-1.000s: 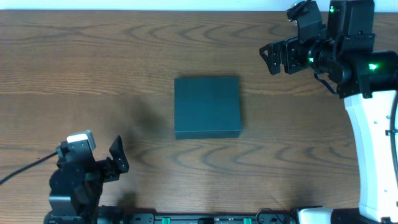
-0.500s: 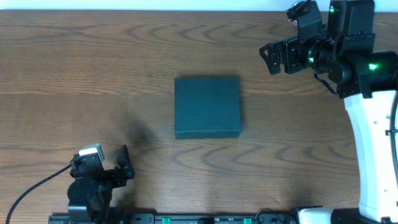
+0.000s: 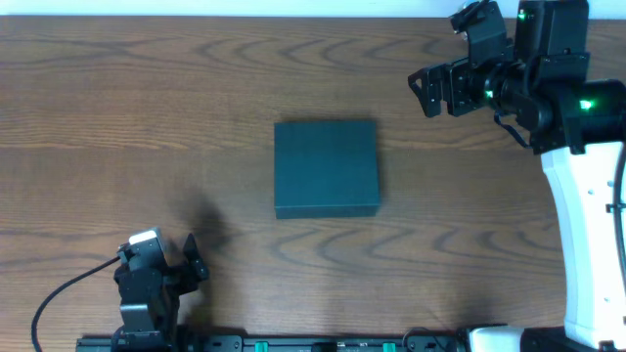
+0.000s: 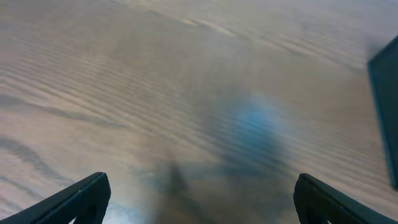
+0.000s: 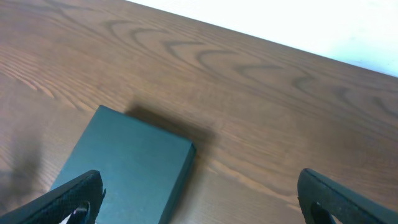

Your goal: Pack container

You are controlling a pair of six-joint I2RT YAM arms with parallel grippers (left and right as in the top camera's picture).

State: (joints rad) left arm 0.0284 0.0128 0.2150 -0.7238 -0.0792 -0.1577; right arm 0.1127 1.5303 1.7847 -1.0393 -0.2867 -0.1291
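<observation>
The container [image 3: 326, 168] is a dark teal, square, shallow box lying shut in the middle of the wooden table. It also shows in the right wrist view [image 5: 124, 168] at the lower left, and its edge shows at the right border of the left wrist view [image 4: 387, 106]. My left gripper [image 3: 193, 259] is open and empty at the table's front left, well away from the container; its fingertips frame blurred bare wood [image 4: 199, 205]. My right gripper [image 3: 427, 91] is open and empty at the back right, held above the table [image 5: 199, 205].
The wooden table [image 3: 147, 117] spreads on all sides of the container. A black cable [image 3: 59, 303] runs from the left arm to the front left edge. The right arm's white base [image 3: 592, 244] stands along the right side.
My left arm has drawn back toward the front edge and turned, its gripper now lower and nearer the rail. The right arm and the container have not moved.
</observation>
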